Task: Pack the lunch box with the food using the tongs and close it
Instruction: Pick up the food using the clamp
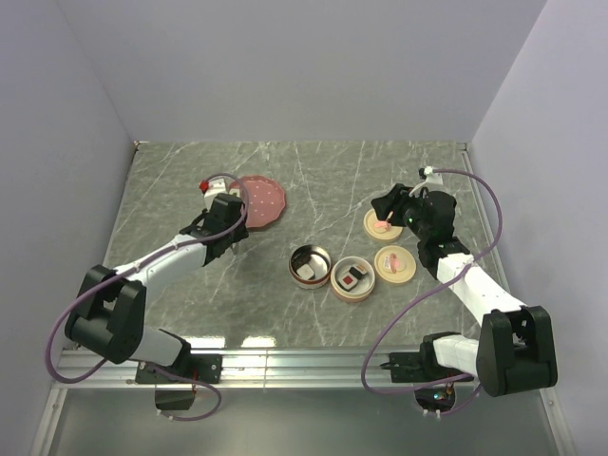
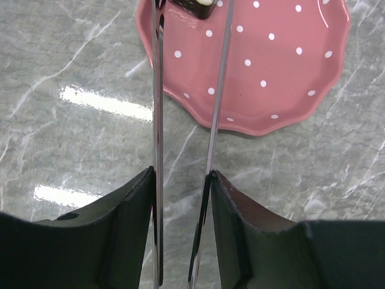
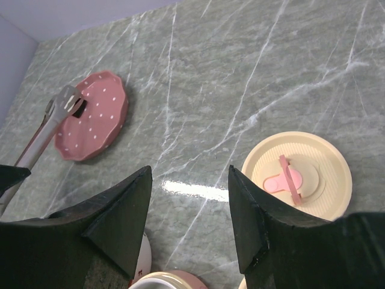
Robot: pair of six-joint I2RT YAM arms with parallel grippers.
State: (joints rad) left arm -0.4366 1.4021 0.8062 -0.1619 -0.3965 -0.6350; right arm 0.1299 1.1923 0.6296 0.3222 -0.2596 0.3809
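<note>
My left gripper (image 2: 180,174) (image 1: 226,211) is shut on the tongs (image 2: 157,90), squeezing their two thin arms partway together. Their tips reach the left edge of the pink dotted plate (image 2: 271,66) (image 1: 260,201). A dark-sided piece of food (image 2: 196,6) sits between the tips. The tongs (image 3: 51,123) and that dark piece (image 3: 77,107) also show in the right wrist view. The lunch box is two round tiers: one tier (image 1: 310,266) holds a white piece, the other (image 1: 352,278) a red-topped piece. My right gripper (image 3: 189,171) (image 1: 389,214) hangs open and empty beside a cream lid (image 3: 296,174) (image 1: 382,224).
A second cream lid with a pink tab (image 1: 395,263) lies right of the tiers. A small red spot (image 1: 203,184) shows left of the plate, near the left arm's cable. Grey walls close in the marble table (image 1: 323,180) on three sides.
</note>
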